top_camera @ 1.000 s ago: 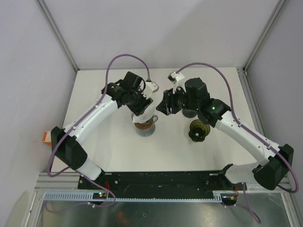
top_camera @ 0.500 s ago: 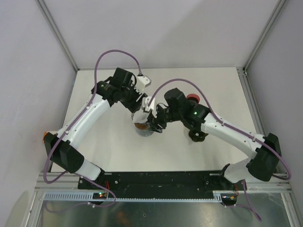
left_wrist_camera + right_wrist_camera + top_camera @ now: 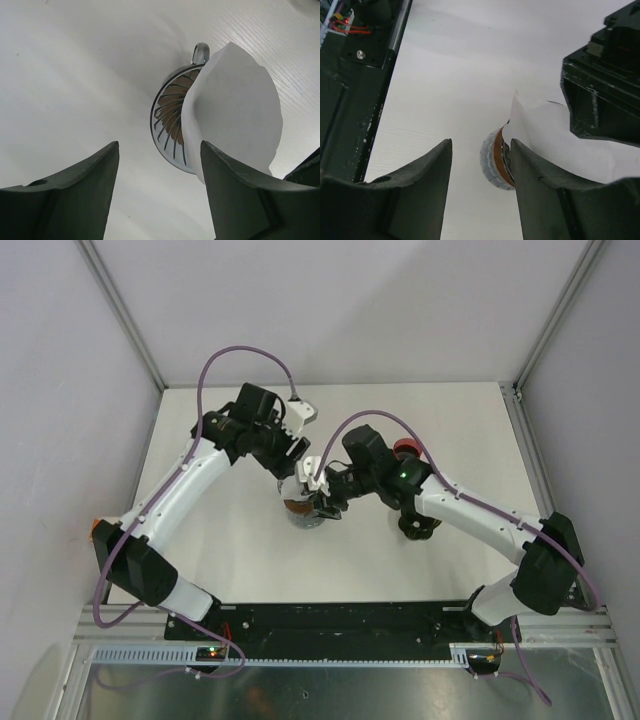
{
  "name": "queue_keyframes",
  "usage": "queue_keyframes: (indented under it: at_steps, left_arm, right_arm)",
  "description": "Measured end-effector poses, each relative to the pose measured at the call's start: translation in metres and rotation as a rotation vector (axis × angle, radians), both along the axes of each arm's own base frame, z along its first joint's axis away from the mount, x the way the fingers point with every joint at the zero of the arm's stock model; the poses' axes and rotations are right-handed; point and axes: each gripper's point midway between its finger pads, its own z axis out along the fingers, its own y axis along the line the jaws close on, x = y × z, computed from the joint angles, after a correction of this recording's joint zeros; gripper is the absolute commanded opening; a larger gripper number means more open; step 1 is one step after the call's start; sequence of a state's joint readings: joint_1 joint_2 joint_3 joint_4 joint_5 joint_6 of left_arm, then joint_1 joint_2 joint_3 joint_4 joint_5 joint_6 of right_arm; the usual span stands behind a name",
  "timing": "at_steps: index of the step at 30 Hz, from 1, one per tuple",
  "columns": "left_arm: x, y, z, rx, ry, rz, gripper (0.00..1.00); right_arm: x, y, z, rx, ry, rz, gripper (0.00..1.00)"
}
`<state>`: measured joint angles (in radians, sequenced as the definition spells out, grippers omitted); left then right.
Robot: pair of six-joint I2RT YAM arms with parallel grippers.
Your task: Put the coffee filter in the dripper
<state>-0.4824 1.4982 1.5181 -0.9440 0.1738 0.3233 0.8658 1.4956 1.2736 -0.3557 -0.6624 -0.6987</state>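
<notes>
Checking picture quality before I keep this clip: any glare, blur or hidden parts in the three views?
Top view: even soft light, sharp, but the dripper is mostly hidden from above. Left wrist view: the paper filter is nearly washed out white, and the dark jaws in front are soft. Right wrist view: the table glares white, the jaws are dark silhouettes, the dripper small but readable.

No legible text, labels, numbers or signs — any view.

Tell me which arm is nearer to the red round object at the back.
Right. The right arm passes directly beside the red round object, partly covering it; the left arm lies beyond the dripper, well off to its left.
</notes>
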Motion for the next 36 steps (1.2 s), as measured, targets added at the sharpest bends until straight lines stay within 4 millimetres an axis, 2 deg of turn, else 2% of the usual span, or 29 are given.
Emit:
queue_keyframes:
  at_steps: [2,4,9,11,16,20,23,26,28,30,36]
  left_arm:
    - [0.0,0.001,0.0,-0.005,0.001,0.002,0.79]
    - [0.001,0.003,0.002,-0.014,0.001,0.007,0.83]
    - [0.003,0.009,0.014,-0.048,-0.023,0.022,0.91]
    - [0.003,0.013,0.02,-0.065,-0.038,0.031,0.93]
    - [0.008,0.032,0.04,-0.115,-0.087,0.079,0.97]
    - [0.008,0.046,0.057,-0.14,-0.149,0.119,0.99]
    - [0.002,0.058,0.062,-0.145,-0.187,0.147,1.0]
    - [-0.002,0.071,0.058,-0.135,-0.205,0.183,1.0]
    - [-0.002,0.081,0.053,-0.126,-0.207,0.215,1.0]
    - [-0.001,0.094,0.044,-0.112,-0.199,0.259,0.99]
    - [-0.001,0.128,0.032,-0.102,-0.189,0.369,1.0]
  right_arm:
    - [0.0,0.0,0.005,0.021,0.024,-0.001,0.52]
    - [-0.001,0.0,0.012,0.045,0.05,-0.006,0.42]
    - [0.002,-0.001,0.024,0.088,0.125,-0.053,0.07]
    - [0.008,-0.002,0.028,0.104,0.164,-0.092,0.02]
    - [0.033,-0.009,0.032,0.128,0.265,-0.261,0.0]
    - [0.05,-0.009,0.027,0.106,0.317,-0.379,0.0]
    - [0.064,-0.004,0.02,0.064,0.356,-0.462,0.0]
    - [0.081,0.009,0.014,0.005,0.376,-0.533,0.0]
    - [0.085,0.018,0.009,-0.033,0.38,-0.556,0.0]
    - [0.086,0.025,0.002,-0.073,0.383,-0.573,0.0]
    - [0.079,0.021,-0.023,-0.197,0.406,-0.616,0.0]
